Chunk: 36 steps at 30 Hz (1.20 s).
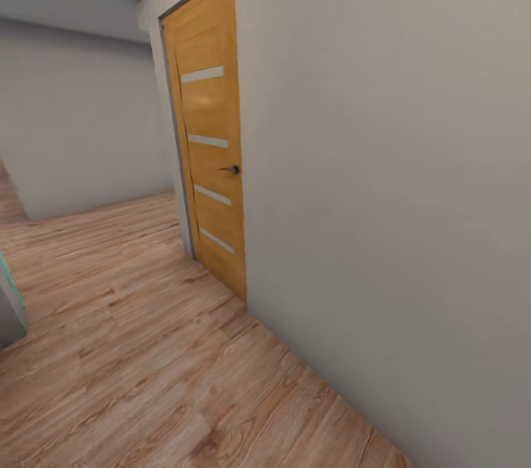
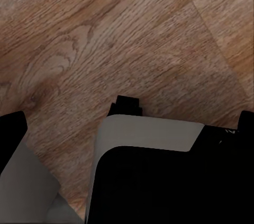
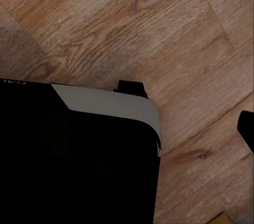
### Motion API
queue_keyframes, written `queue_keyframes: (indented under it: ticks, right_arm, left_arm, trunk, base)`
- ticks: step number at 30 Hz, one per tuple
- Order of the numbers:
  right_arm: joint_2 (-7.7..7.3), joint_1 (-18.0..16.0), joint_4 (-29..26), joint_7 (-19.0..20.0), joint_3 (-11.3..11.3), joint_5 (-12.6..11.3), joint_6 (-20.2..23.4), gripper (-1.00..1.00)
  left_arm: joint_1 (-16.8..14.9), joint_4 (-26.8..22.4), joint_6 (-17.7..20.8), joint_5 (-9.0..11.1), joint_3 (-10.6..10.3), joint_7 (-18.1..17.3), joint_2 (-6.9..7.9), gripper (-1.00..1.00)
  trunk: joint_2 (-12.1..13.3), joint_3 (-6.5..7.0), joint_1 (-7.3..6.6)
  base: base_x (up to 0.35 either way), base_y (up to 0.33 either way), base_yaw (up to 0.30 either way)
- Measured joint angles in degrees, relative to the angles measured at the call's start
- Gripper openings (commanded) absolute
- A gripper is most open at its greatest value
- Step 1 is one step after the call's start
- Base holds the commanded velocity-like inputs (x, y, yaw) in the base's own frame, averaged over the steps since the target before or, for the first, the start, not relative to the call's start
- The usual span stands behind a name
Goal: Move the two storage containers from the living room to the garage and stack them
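Left hand (image 2: 127, 108): dark fingertip over light wood plank floor (image 2: 106, 38), above black-and-white robot base (image 2: 159, 171); apart or together, cannot tell. Right hand (image 3: 188, 105): same pose over planks, state cannot tell. Head view: closed orange wooden door (image 1: 209, 144) with pale horizontal strips and dark lever handle (image 1: 231, 169), set in plain grey wall (image 1: 383, 180). Orange-red containers out of view.
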Motion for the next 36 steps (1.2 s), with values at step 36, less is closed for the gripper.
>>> queue_keyframes:
  ticks: [36]
  right_arm:
    - [-0.11, 0.0, 0.0, 0.1, 0.0, 0.0, 0.0, 1.00]
  left_arm:
    - [0.0, 0.0, 0.1, 0.0, 0.0, 0.3, -0.05, 1.00]
  trunk:
    - [0.0, -0.01, -0.02]
  base:
    - [0.035, 0.000, 0.218]
